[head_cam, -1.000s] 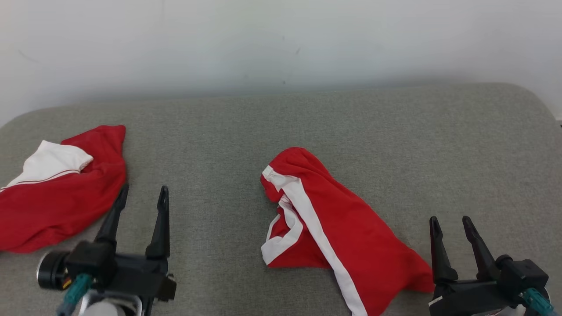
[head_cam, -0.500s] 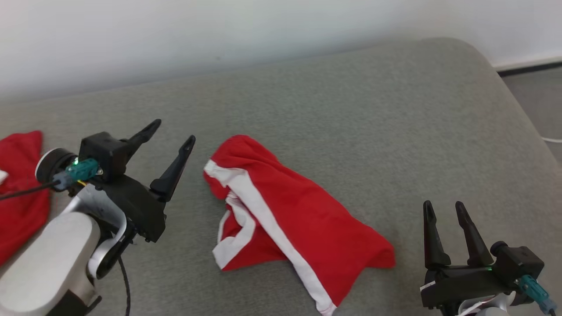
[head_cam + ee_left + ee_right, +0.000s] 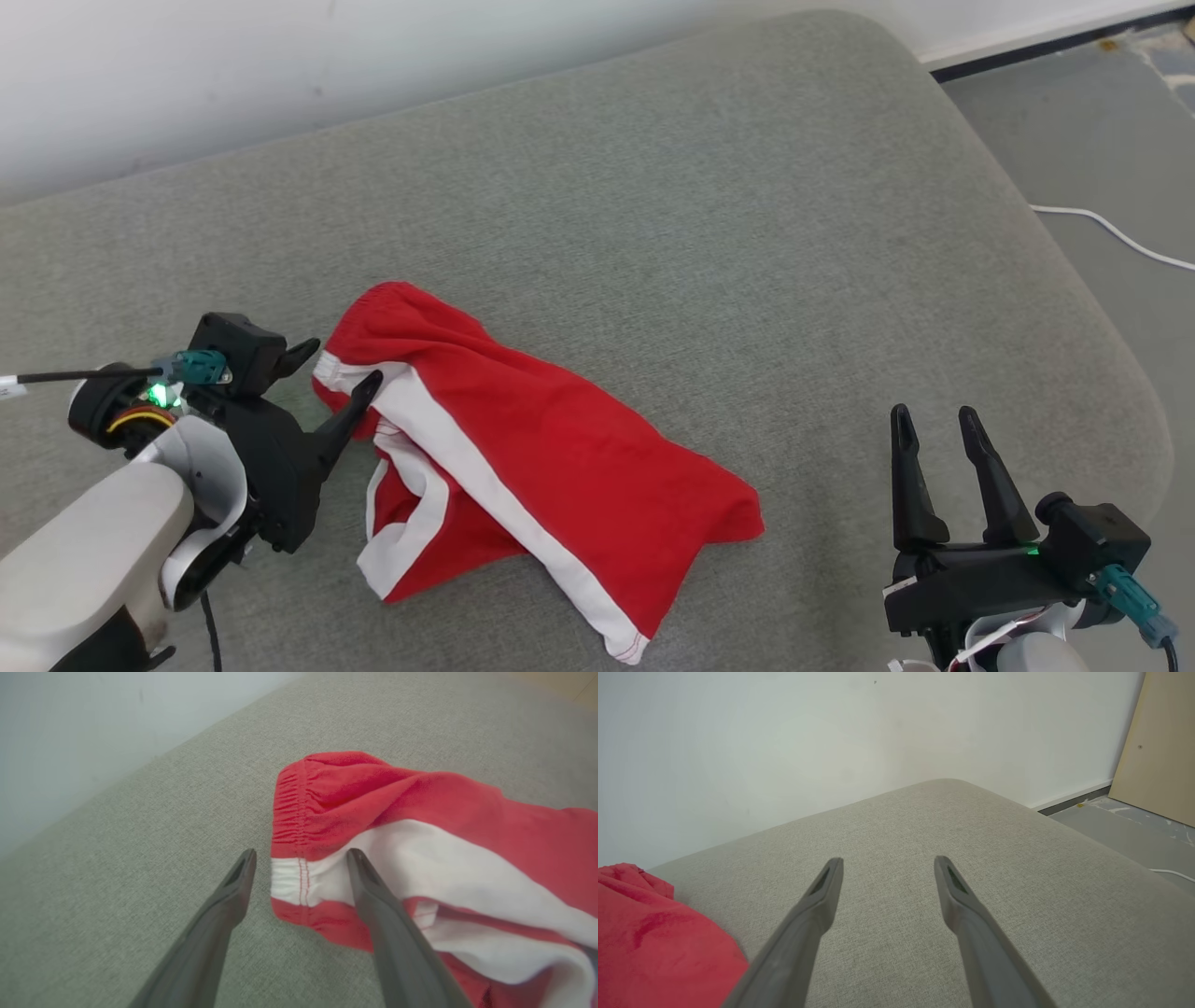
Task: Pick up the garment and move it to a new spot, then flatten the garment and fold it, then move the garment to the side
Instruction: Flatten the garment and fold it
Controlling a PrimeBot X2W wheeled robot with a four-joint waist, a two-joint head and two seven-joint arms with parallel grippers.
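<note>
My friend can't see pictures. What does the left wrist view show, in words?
The open left pincer points at the elastic waistband end of crumpled red shorts with a white stripe, lying on a grey cushion. A pale wall stands behind.

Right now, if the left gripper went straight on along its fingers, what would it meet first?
Most likely the red garment, its elastic waistband end lying just beyond the open left gripper; depth is unclear.

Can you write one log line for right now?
left gripper: open, at shorts waistband | right gripper: open, holding nothing | shorts: crumpled, unheld
</note>
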